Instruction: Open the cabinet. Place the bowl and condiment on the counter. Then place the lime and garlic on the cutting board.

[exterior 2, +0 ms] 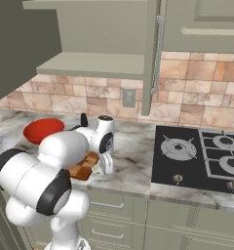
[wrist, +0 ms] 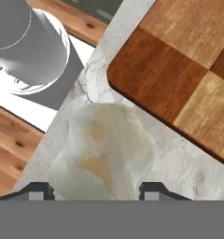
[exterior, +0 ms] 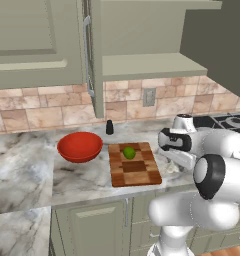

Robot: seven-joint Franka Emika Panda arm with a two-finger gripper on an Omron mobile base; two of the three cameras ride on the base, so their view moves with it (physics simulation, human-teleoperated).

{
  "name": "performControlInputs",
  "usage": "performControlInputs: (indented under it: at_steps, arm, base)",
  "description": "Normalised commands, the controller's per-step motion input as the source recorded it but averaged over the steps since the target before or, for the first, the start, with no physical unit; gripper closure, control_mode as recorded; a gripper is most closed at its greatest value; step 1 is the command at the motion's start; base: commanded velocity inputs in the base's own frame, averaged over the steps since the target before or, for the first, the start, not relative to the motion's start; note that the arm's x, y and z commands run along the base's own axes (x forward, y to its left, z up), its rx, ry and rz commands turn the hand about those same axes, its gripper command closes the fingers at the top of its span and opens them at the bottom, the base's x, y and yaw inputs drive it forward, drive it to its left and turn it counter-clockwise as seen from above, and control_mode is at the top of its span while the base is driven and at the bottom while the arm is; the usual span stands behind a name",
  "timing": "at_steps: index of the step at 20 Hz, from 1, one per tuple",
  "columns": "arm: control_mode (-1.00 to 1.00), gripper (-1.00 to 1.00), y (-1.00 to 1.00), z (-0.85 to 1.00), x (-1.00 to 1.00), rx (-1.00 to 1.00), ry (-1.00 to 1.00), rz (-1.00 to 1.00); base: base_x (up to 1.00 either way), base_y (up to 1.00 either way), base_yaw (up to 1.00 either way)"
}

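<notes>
Straddling the garlic, the hand sits low with one fingertip on each flank of the bulb; whether they already press it cannot be told. The garlic lies on the marble table just off the cutting board, on the side away from the red bowl, while the lime already rests on the board. The bulb is probably light, firm and lumpy (its papery skin may slip), so hold it across its widest part.
</notes>
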Motion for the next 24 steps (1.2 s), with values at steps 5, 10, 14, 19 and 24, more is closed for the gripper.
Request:
performControlInputs:
  at_steps: [5,10,14,19,24]
  arm:
    - [-1.0,1.0,0.25,0.21,-0.13,0.0,-0.1,0.0]
    - [-1.0,1.0,0.28,0.22,-0.03,0.0,-0.09,0.0]
    - [-1.0,1.0,0.31,0.22,0.0,0.0,-0.07,0.0]
    - [-1.0,1.0,0.35,0.16,0.0,0.0,-0.06,0.0]
    - [-1.0,1.0,0.35,0.05,0.0,0.0,-0.04,0.0]
  base:
    - [0.0,0.0,0.0]
    - [0.0,0.0,0.0]
    - [0.0,0.0,0.0]
    - [0.0,0.0,0.0]
    - [0.0,0.0,0.0]
